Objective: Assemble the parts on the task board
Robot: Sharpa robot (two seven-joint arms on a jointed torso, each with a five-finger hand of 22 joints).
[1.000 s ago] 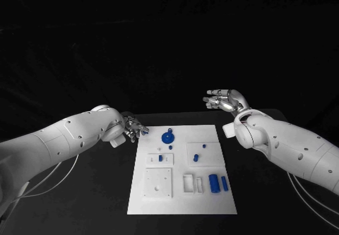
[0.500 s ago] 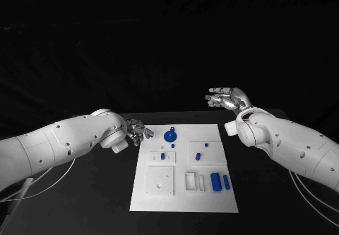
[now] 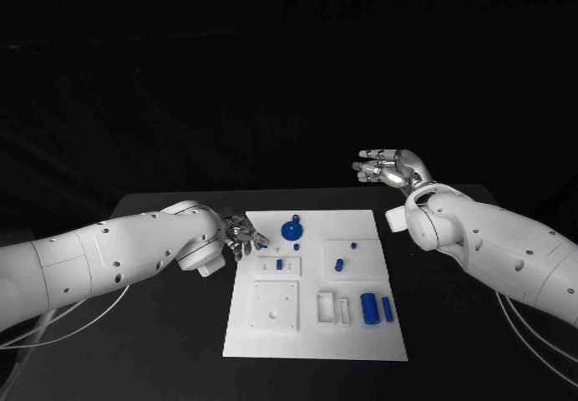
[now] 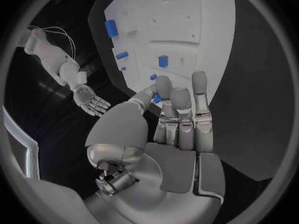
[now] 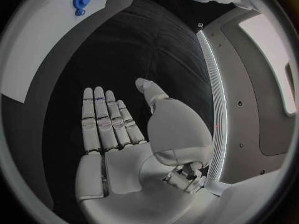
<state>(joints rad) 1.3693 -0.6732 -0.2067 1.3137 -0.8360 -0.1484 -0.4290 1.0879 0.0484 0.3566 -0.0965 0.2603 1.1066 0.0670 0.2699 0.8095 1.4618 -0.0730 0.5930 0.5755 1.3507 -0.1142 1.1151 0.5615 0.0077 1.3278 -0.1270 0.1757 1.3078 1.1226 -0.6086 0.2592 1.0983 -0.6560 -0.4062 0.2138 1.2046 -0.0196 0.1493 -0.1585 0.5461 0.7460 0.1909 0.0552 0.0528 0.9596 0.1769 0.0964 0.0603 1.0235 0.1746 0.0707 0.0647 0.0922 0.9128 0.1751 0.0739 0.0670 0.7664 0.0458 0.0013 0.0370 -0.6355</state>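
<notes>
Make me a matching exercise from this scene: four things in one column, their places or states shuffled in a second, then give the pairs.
Things
1. left hand
2. right hand
3. round blue part
4. two blue cylinders

Places or states
A. near end of the task board, side by side
B. raised beyond the board's far right corner, holding nothing
C. far end of the board
D. at the board's far left edge, fingers curled

Pairs: 1-D, 2-B, 3-C, 4-A

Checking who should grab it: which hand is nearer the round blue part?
Left. The left hand is beside the round blue part at the board's edge; the right hand is raised beyond the board's far corner.
</notes>
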